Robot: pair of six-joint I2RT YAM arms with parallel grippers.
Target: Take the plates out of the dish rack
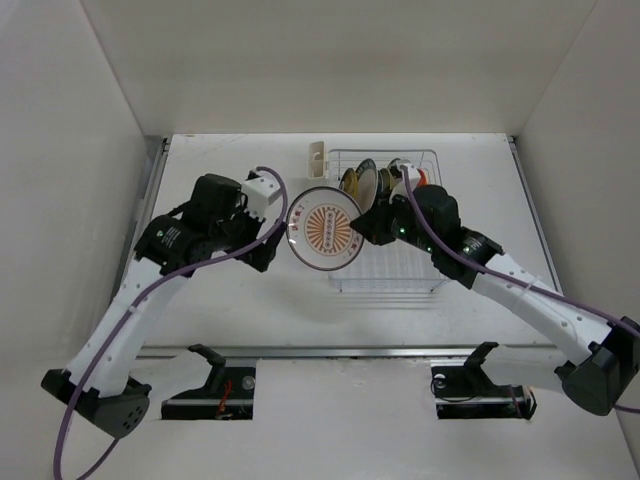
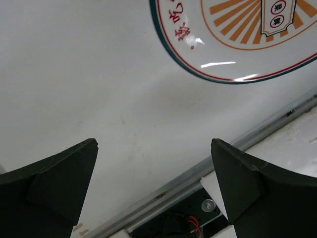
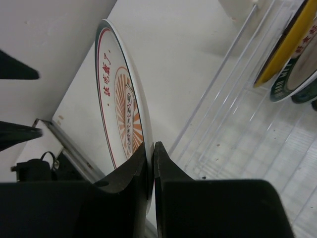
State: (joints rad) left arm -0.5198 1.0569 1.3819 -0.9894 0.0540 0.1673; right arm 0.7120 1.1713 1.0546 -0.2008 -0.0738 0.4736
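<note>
A white plate with a teal rim and orange sunburst centre (image 1: pixel 322 229) hangs on edge above the table, left of the dish rack (image 1: pixel 386 284). My right gripper (image 1: pixel 362 226) is shut on its right rim; in the right wrist view the fingers (image 3: pixel 150 147) pinch the plate (image 3: pixel 119 94) edge-on. My left gripper (image 1: pixel 276 240) stands open beside the plate's left edge without touching it. Nothing lies between its jaws (image 2: pixel 153 143), and the plate (image 2: pixel 233 44) is ahead of them. Several plates (image 1: pixel 364 181) stand upright at the back of the rack, among them a yellow one (image 3: pixel 285 44) and a teal-rimmed one (image 3: pixel 296 79).
A cream utensil cup (image 1: pixel 318 158) sits on the rack's back left corner. A metal rail (image 1: pixel 350 352) runs along the table's near edge, with both arm bases below it. White walls close in the left, right and back sides.
</note>
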